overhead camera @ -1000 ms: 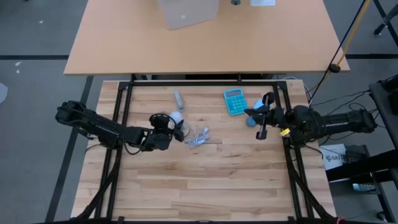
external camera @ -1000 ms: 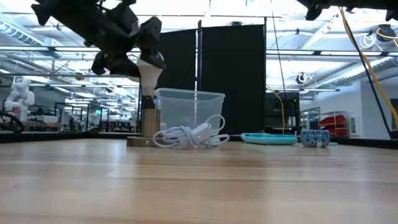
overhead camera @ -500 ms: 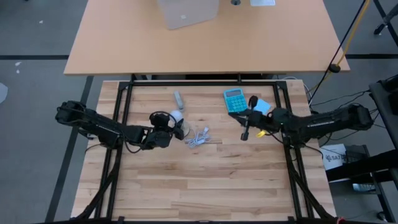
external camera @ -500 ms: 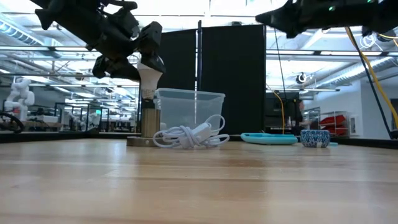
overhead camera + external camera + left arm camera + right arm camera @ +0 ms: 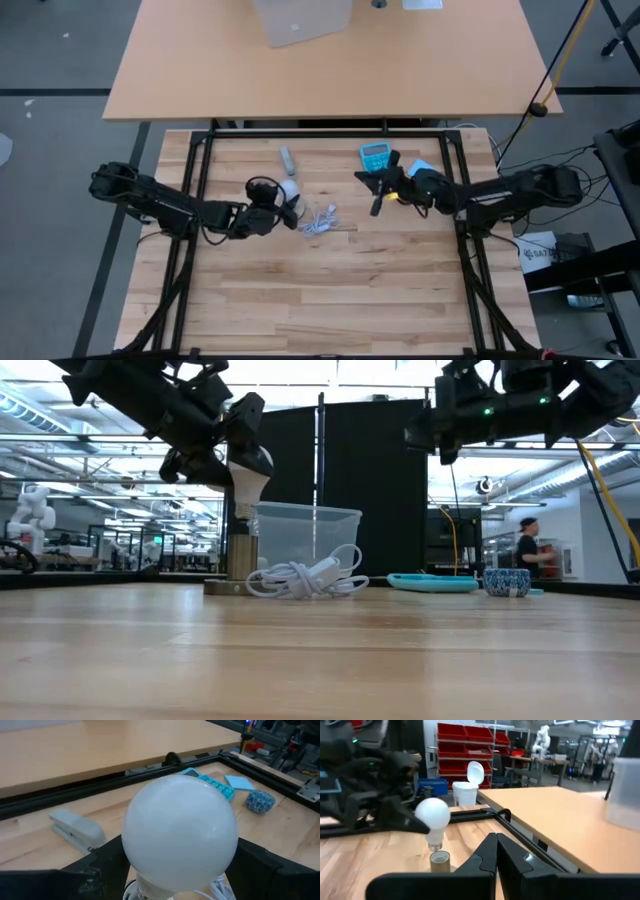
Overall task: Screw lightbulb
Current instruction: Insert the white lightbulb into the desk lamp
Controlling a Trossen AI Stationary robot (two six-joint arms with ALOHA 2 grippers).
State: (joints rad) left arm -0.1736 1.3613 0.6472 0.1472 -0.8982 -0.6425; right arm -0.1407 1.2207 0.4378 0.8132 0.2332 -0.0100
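Currently the left tool (image 5: 272, 212) is closed on the bulb (image 5: 288, 188), fingers on either side of the white head, holding it upright with the screw end pointing down over the socket (image 5: 439, 862) so the thread can line up; from the right wrist view the screw end sits just above the socket's mouth, touching or not I cannot tell. Socket stands on its base on the bench (image 5: 320, 290), with the cable (image 5: 320, 222) bundled just beside it, clear of the bulb's path. Right tool (image 5: 376, 187) hangs above the bench near the calculator (image 5: 375, 155), fingers pressed together, nothing held, pointed toward the bulb, probably to steady the socket. Versus a second ago: right arm has swung in from the bench's right edge, well toward the middle; left tool and bulb barely shifted, bulb tilted slightly differently.
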